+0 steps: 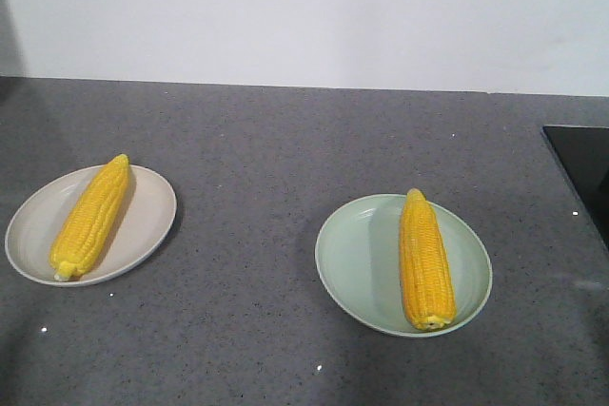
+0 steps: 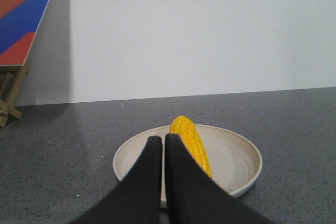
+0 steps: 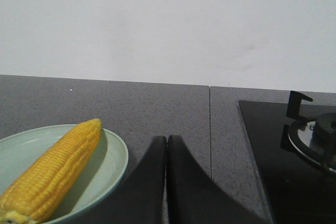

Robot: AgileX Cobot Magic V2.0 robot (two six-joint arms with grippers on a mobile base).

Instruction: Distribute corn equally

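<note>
Left wrist view: closed black fingers (image 2: 157, 171) cover the near rim of the beige plate (image 2: 247, 156) and the lower end of its corn cob (image 2: 190, 140); stem end not visible. Striped board (image 2: 23, 14) and wooden stand (image 2: 10, 95) cut off at the left edge.

Right wrist view: green plate (image 3: 113, 153) cropped by left and bottom edges; stem end of its cob (image 3: 58, 174) clipped at the bottom. Stove burner (image 3: 315, 137) cut off at the right edge.

Front view: black cooktop (image 1: 585, 173) only partly in frame at right. Neither arm in that frame.
</note>
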